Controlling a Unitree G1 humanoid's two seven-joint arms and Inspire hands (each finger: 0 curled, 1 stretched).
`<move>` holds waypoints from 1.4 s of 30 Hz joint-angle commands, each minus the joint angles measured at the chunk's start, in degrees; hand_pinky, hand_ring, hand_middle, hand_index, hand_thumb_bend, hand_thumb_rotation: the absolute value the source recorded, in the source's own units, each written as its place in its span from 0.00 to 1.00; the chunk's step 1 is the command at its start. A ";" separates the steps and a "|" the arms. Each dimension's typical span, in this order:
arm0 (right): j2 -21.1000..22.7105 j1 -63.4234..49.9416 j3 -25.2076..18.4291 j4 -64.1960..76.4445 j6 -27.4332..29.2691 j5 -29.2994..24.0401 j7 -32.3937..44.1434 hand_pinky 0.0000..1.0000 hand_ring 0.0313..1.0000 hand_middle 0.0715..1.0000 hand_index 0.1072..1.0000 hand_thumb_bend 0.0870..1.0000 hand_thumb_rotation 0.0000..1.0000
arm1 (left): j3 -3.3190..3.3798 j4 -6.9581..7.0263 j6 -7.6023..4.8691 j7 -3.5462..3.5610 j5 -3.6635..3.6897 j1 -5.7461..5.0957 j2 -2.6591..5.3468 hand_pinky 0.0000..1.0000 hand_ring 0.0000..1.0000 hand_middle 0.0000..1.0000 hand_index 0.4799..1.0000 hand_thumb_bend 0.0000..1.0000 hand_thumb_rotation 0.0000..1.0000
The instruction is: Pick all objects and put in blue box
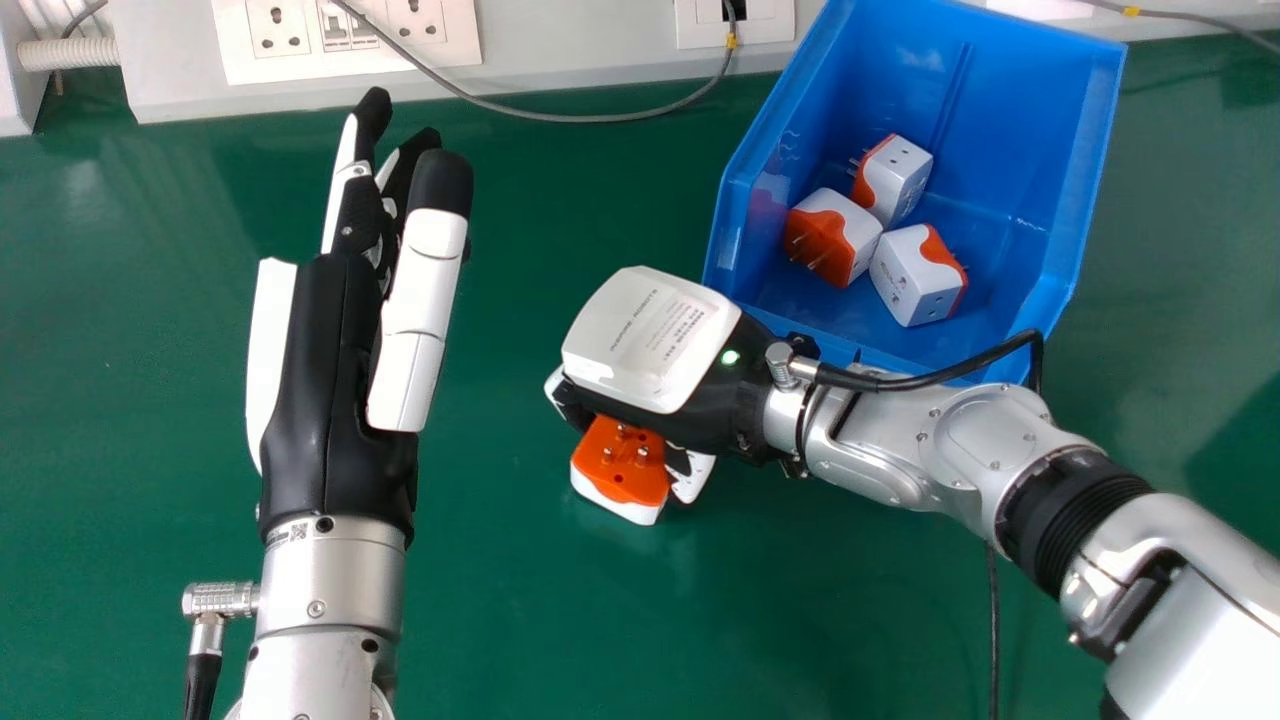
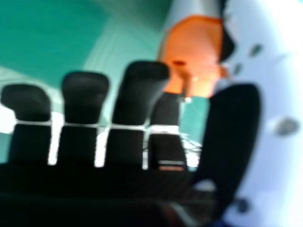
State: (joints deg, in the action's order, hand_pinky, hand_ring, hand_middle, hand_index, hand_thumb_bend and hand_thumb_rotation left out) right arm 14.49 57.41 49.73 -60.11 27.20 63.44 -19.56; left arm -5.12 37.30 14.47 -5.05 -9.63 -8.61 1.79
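Right hand (image 1: 650, 340): toward the middle of the head view, back upward, fingers bent beneath it and closed on the loose adapter, one corner of it sticking out on the robot's near side
Grip: in the right hand view, the orange face sits between the fingers (image 2: 135, 99) and the thumb (image 2: 236, 123); whether the piece is off the table, I cannot tell
Adapter in hand (image 1: 620, 470): orange on the pin side, white below, metal pins turned up toward the head camera; it is outside the blue box, nearer the robot
Blue box (image 1: 1030, 110): standing on the table toward the far side, right of the middle, its near edge partly behind the right wrist
Adapters in the box: three, orange and white, grouped close together on the box floor; the far adapter (image 1: 905, 165) has its pins toward the left, the left adapter (image 1: 820, 240) has its orange pin side toward the robot and the left, and the right adapter (image 1: 910, 280) has its pins toward the right
Left hand (image 1: 335, 350): over the left part of the table, fingers straight and pointing to the far side
Table (image 1: 520, 600): green, with the white socket panel (image 1: 240, 50) along its far edge and a grey cable (image 1: 590, 118) looping in front
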 commanded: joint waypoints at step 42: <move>8.30 -27.97 -19.13 48.91 -7.13 -12.56 17.43 0.34 0.40 0.47 0.45 0.45 0.00 | 8.01 -10.78 -8.19 3.09 4.98 4.37 -4.20 0.83 0.93 0.93 0.95 0.80 0.97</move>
State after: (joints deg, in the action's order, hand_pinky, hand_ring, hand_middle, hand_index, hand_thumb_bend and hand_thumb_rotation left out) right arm 22.48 29.92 32.32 -14.34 20.33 51.91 -1.74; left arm 2.72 26.28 8.13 -2.20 -4.53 -5.09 -1.81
